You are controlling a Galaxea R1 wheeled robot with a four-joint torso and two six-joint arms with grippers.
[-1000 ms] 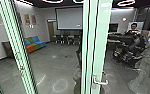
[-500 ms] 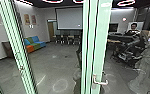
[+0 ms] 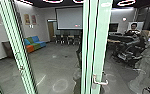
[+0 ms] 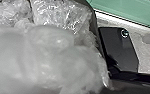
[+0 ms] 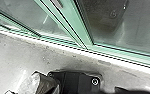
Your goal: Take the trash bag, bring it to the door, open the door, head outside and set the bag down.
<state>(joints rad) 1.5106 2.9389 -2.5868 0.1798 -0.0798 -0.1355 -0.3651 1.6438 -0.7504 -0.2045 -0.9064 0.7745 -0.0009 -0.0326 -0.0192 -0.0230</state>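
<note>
Room (image 3: 44, 28) behind green-framed glass: one screen (image 3: 69, 19), one sofa (image 3: 36, 45), one person (image 3: 134, 30). One handle (image 3: 100, 81) on the door frame (image 3: 101, 47). Right wrist angled down over floor (image 5: 23, 53); clear trash bag (image 4: 51, 57) close at left wrist. Grip state, both arms: can't tell.

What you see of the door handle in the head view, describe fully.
The door handle is a slim, pale lever with a metallic look, mounted on the light-green door frame. It reaches roughly level toward the picture's right, its free end bent. I see nothing touching it but the frame.
</note>
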